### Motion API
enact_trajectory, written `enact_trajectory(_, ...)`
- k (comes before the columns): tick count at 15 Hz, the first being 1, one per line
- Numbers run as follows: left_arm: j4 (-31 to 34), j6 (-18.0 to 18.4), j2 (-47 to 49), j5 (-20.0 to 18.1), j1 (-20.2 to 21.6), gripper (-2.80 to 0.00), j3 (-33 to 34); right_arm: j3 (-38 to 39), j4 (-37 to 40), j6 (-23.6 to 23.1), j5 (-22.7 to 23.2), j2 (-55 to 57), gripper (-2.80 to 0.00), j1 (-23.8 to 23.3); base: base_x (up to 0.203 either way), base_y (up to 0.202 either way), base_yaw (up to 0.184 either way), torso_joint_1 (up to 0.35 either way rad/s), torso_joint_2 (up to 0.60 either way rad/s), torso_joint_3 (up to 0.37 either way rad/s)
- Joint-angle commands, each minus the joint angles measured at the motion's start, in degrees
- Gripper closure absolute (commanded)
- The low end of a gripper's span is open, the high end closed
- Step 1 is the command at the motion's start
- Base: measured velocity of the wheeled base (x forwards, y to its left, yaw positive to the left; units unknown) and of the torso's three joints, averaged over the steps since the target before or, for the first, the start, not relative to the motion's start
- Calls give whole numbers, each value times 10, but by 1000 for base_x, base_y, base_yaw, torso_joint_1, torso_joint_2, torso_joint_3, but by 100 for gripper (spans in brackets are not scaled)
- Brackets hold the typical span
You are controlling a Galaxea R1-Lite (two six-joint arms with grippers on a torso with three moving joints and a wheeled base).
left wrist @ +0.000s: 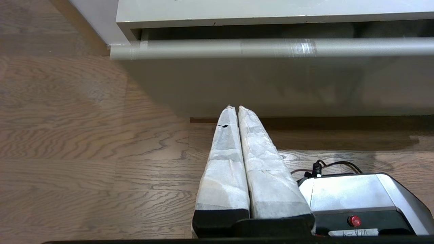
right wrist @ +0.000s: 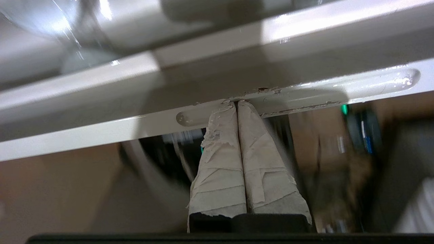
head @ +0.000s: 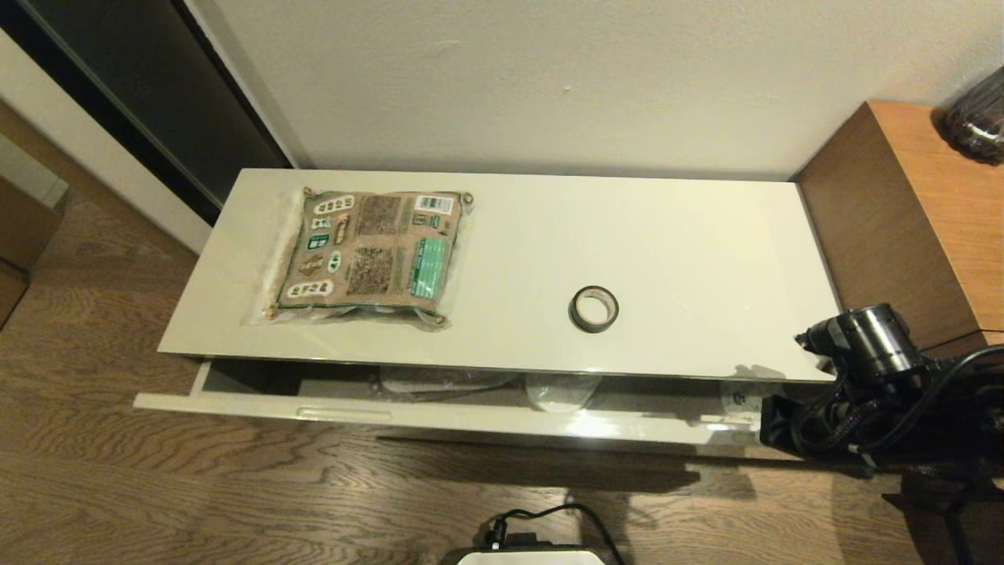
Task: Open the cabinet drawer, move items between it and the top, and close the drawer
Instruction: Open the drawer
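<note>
The cabinet drawer (head: 471, 418) stands a little way out under the top (head: 667, 235). On the top lie the brown-and-green packet (head: 369, 255) at the left and the dark tape ring (head: 594, 308) right of the middle. My right gripper (right wrist: 236, 102) is shut and holds nothing; its fingertips touch the oblong recess (right wrist: 339, 88) in the upper rim of the drawer's face, near its right end. My left gripper (left wrist: 234, 108) is shut and empty, low above the floor in front of the drawer face (left wrist: 271, 88). A tissue pack can be partly made out in the drawer's gap, near its right end.
Clear plastic-wrapped white things (head: 561, 392) show in the drawer's gap. A taller brown wooden unit (head: 925, 212) with a dark object (head: 976, 118) on it stands to the right. My base (left wrist: 352, 193) sits on the wood floor before the cabinet.
</note>
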Motion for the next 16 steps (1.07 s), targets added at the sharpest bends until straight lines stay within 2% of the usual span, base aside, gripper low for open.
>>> enact_trajectory(1, 0, 0, 1, 0, 0, 0, 0, 35, 1, -2, 10, -33, 0, 1, 0, 0, 0, 0, 0, 0)
enact_trajectory(4, 1, 7, 1, -3, 0, 0, 0, 78, 47, -21, 24, -154, 0, 1, 0, 0, 0, 0, 0, 0)
enact_trajectory(6, 0, 7, 1, -5, -1, 0, 0, 90, 116, -31, 42, -243, 0, 1, 0, 0, 0, 0, 0, 0)
enact_trajectory(8, 0, 7, 1, -5, 0, 0, 0, 68, 191, -36, 58, -299, 0, 1, 0, 0, 0, 0, 0, 0)
enact_trajectory(10, 1, 7, 1, -4, -1, 0, 0, 14, 236, -37, 67, -302, 0, 7, 0, 0, 0, 0, 0, 0)
enact_trajectory(13, 1, 7, 1, -4, -1, 0, 0, -22, 243, -33, 71, -279, 0, 25, 0, 0, 0, 0, 0, 0)
enact_trajectory(14, 1, 7, 1, -4, 0, 0, 0, -54, 244, -29, 71, -257, 0, 32, 0, 0, 0, 0, 0, 0)
enact_trajectory(16, 1, 7, 1, -4, -1, 0, 0, -119, 244, 3, 70, -209, 0, 46, 0, 0, 0, 0, 0, 0)
